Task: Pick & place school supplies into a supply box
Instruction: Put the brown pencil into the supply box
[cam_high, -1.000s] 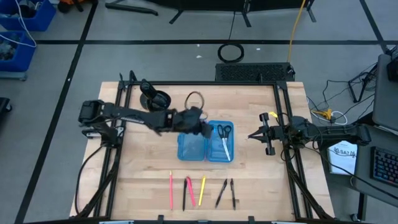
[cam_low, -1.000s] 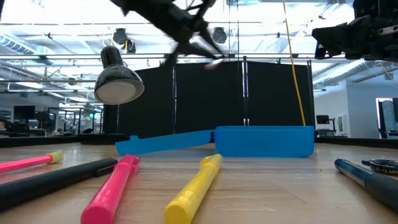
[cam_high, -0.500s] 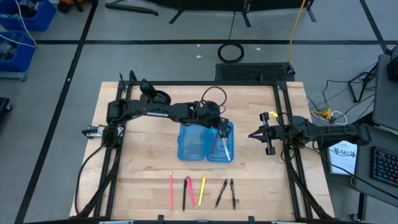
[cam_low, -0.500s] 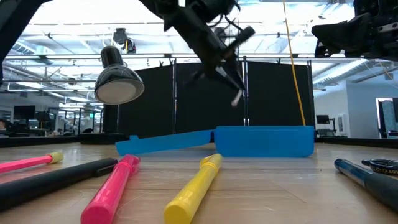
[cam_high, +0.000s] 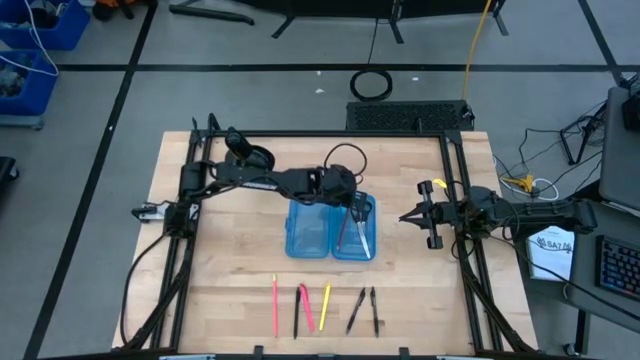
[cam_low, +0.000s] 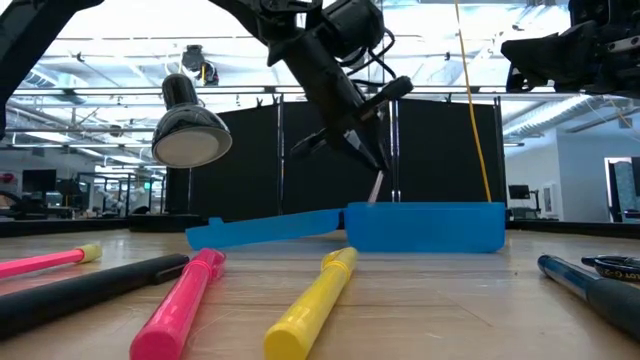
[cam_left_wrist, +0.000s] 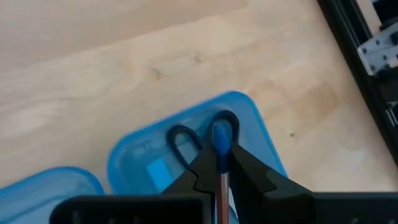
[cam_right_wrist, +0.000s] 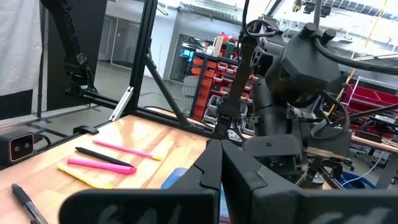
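— From above, what's the left pincer (cam_high: 352, 206) got?
— A thin pen (cam_high: 347, 228), clamped, slanting into the right half of the translucent blue supply box (cam_high: 309, 236) mid-bench (cam_high: 230, 270).
— Low down?
— Fat pink marker (cam_low: 181, 297), yellow marker (cam_low: 313, 302), smooth plastic.
— Wrist?
— Looped scissors (cam_left_wrist: 186, 135) inside.
— Right pincer (cam_high: 408, 219)?
— At the bench edge; empty.

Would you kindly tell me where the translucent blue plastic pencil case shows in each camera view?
High view: the translucent blue plastic pencil case lies mid-table, open.
Low view: the case sits centre-right, behind the markers.
Left wrist view: its right half lies beyond the tool.
Right wrist view: only a blue sliver.
Shared landmark: the left tool, holding a blue-capped pen over the case.
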